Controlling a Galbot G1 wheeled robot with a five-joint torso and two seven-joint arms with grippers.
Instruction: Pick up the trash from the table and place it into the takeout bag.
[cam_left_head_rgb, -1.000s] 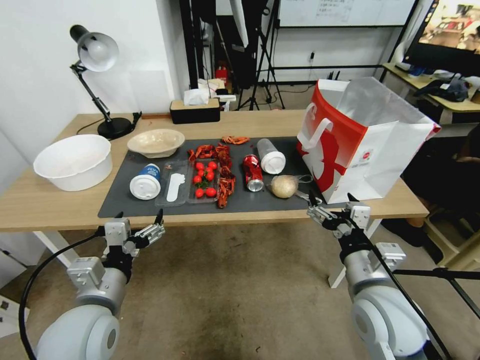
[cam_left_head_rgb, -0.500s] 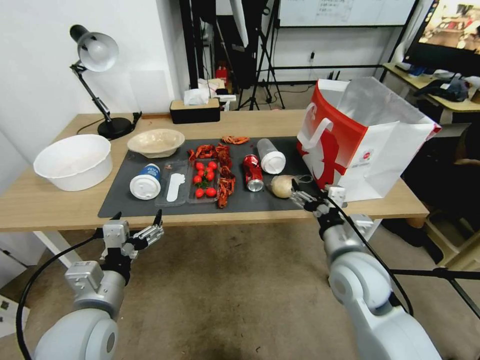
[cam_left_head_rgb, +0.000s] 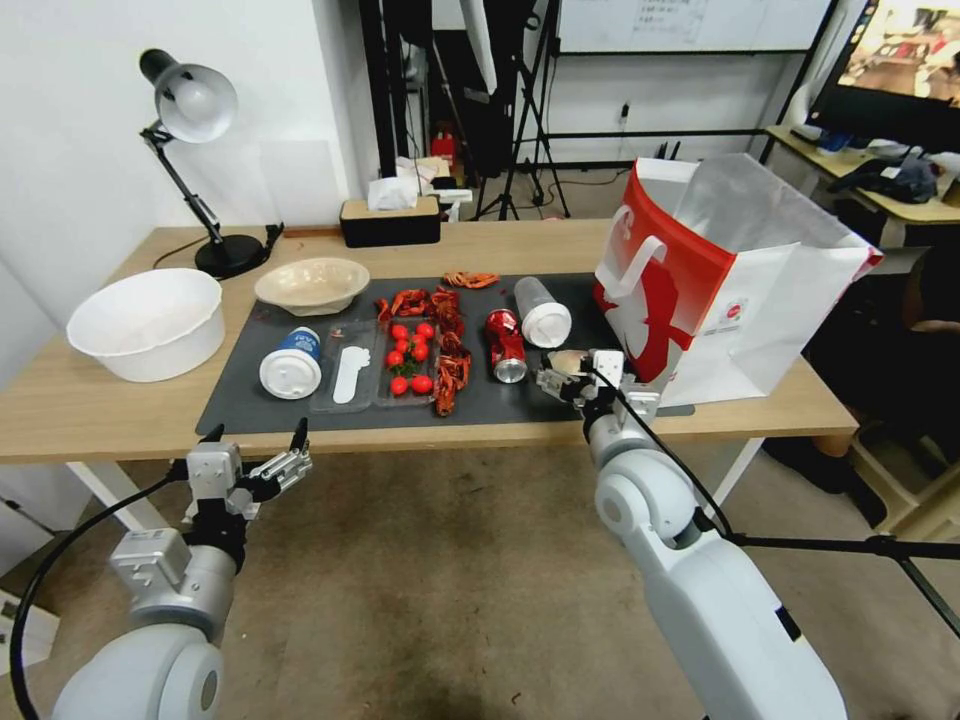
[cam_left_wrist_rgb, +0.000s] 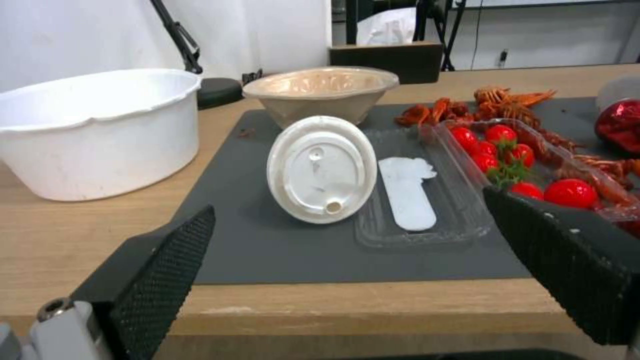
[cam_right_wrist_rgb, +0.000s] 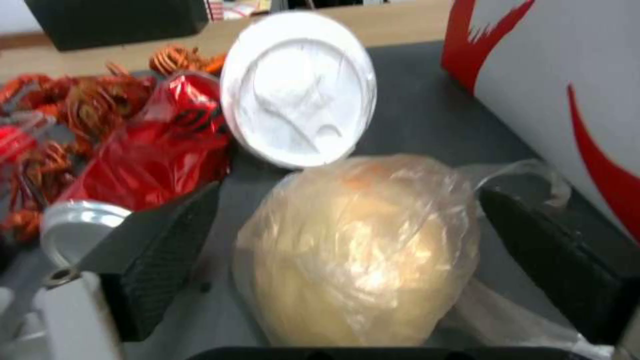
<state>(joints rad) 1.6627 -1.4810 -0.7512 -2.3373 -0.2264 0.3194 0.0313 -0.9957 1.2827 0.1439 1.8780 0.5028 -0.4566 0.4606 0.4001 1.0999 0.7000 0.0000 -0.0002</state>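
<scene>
— What stands directly on the table (cam_left_head_rgb: 120, 420)?
— A dark-grey mat (cam_left_head_rgb: 250, 395), a white basin (cam_left_head_rgb: 146, 322), a desk lamp (cam_left_head_rgb: 195, 130), a black tissue box (cam_left_head_rgb: 390, 222), and the takeout bag (cam_left_head_rgb: 725, 275), which stands partly on the mat.

Wrapped beige ball (cam_right_wrist_rgb: 357, 250) between spread right pincer (cam_right_wrist_rgb: 353, 260) fingers (cam_right_wrist_rgb: 157, 260)

The head camera looked down across the long light-wood tabletop (cam_left_head_rgb: 120, 410) from above; each wrist camera looked low and close along it, both sharing its large dark-grey rectangular mat (cam_left_wrist_rgb: 267, 240)
</scene>
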